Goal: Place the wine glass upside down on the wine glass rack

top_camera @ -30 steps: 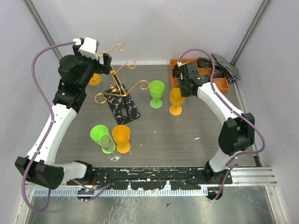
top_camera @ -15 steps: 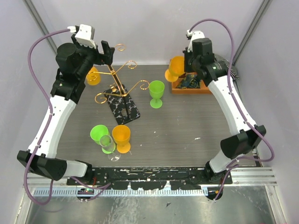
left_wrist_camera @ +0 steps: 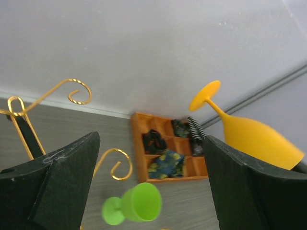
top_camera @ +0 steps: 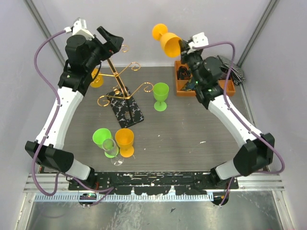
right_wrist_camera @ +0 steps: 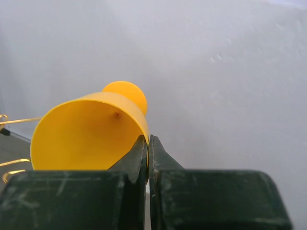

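My right gripper [top_camera: 184,48] is shut on the rim of an orange wine glass [top_camera: 168,40]. It holds the glass high at the back, tilted with the foot up and to the left. In the right wrist view the jaws [right_wrist_camera: 148,141] pinch the glass wall [right_wrist_camera: 86,134]. The gold wire rack [top_camera: 118,79] stands on its black marbled base [top_camera: 128,110] at the back left. One orange glass [top_camera: 96,79] hangs on its left arm. My left gripper [top_camera: 112,40] is open and empty above the rack's top. In the left wrist view [left_wrist_camera: 148,143] it shows the held glass [left_wrist_camera: 254,136] and a rack scroll [left_wrist_camera: 76,91].
A green glass [top_camera: 161,96] stands right of the rack. A green glass [top_camera: 101,138], an orange glass [top_camera: 124,141] and a clear glass [top_camera: 111,149] stand near the front left. An orange compartment tray [top_camera: 204,86] with small items sits at the back right.
My right gripper has lifted the orange glass off the table and swung it up, tipping its foot upward. My left gripper has stayed up by the rack's top.
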{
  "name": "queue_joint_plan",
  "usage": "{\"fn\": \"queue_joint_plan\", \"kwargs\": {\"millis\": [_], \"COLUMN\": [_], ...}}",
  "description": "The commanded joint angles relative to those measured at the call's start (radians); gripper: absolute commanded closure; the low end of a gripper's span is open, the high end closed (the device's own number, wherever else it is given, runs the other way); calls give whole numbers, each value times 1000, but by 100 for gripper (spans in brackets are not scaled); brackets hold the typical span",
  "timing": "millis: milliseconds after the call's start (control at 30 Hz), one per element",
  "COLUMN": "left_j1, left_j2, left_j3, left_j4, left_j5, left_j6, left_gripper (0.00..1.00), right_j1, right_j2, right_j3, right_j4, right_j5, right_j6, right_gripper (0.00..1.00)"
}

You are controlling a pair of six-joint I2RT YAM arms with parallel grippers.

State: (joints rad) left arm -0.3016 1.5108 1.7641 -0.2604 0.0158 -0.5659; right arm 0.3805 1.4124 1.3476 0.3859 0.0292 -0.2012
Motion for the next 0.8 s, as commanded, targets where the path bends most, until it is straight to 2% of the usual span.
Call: {"fn": "queue_joint_plan", "kwargs": {"millis": [0, 133, 367, 767], "left_j1": [0, 1, 9, 8], "left_j2": [-78, -110, -106, -94], "left_j3": [-74, -97, -124, -147], "left_j4": [69, 84, 119, 174], "left_j5": [-138, -197, -167, -113], "left_j6": [-391, -542, -717, -733], "left_gripper": [5, 3, 2, 9], "right_j1": [85, 192, 284, 374], "right_j2": [52, 105, 174, 258], "right_j3": [23, 25, 48, 59], "right_j4": [428, 546, 598, 696], "right_j5": [-84, -80, -111, -71], "right_j6": [-103, -180, -175, -193], "right_gripper": [99, 99, 99, 99]}}
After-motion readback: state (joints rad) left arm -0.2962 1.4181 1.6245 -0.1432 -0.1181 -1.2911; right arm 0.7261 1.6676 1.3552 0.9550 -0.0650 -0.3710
